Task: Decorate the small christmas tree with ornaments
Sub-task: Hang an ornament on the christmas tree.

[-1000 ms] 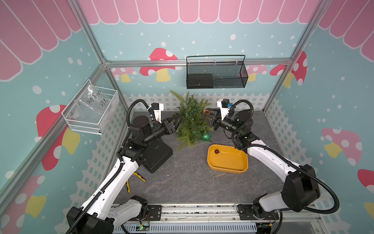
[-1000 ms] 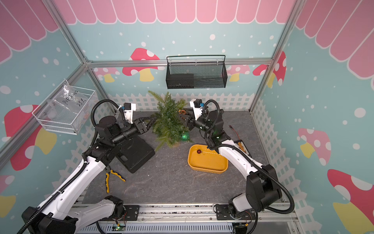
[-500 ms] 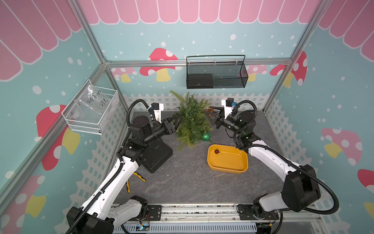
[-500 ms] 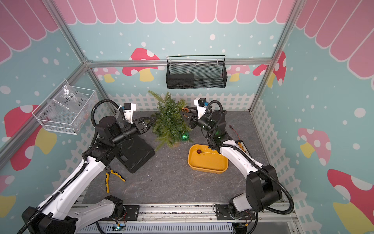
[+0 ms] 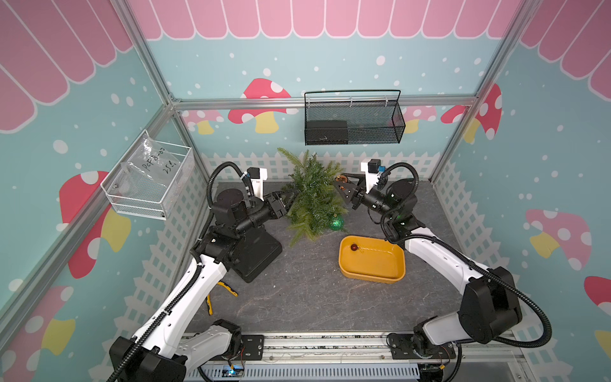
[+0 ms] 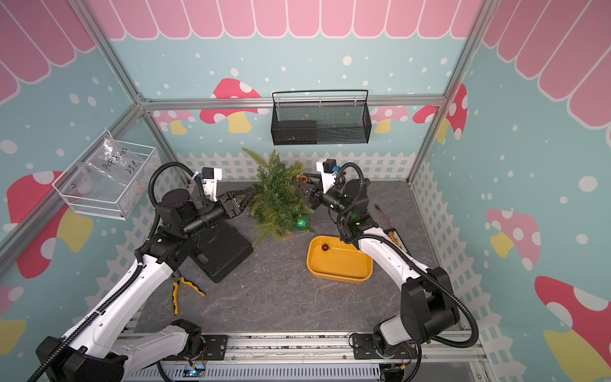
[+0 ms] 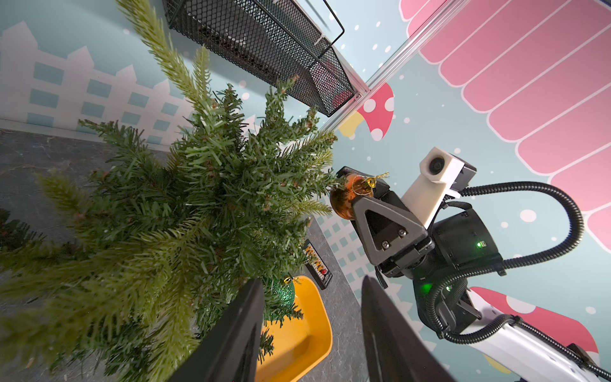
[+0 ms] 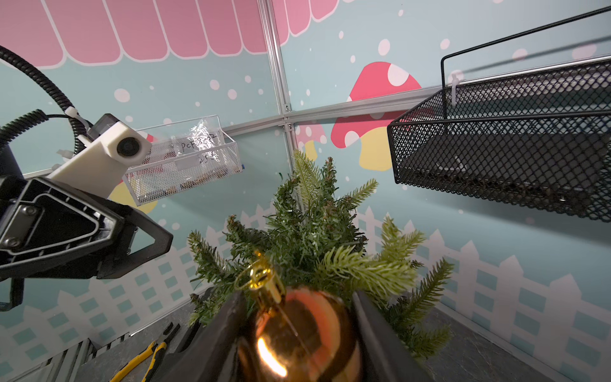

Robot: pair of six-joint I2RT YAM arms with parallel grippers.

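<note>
The small christmas tree (image 5: 312,195) (image 6: 277,198) stands at the back middle of the table. A glittery green ball (image 5: 336,222) (image 7: 283,292) hangs low on its right side. My right gripper (image 8: 297,304) (image 5: 340,185) is shut on the shiny orange-gold ball (image 8: 304,337) (image 7: 345,198), held against the tree's upper right branches with its gold loop pointing at them. My left gripper (image 7: 312,330) (image 5: 291,198) is open at the tree's left side, one finger against the needles and nothing between the fingers. The small red ball (image 5: 354,247) (image 6: 325,247) lies in the yellow tray (image 5: 393,274).
A black mesh basket (image 5: 353,122) hangs on the back wall above the tree. A white wire basket (image 5: 148,185) hangs on the left wall. A black block (image 5: 254,251) and yellow-handled pliers (image 5: 218,294) lie at the left. A small board (image 6: 395,236) lies at the right.
My right gripper, with the orange-gold ball in it, has shifted slightly up and back along the tree's right side. The left arm has stayed put.
</note>
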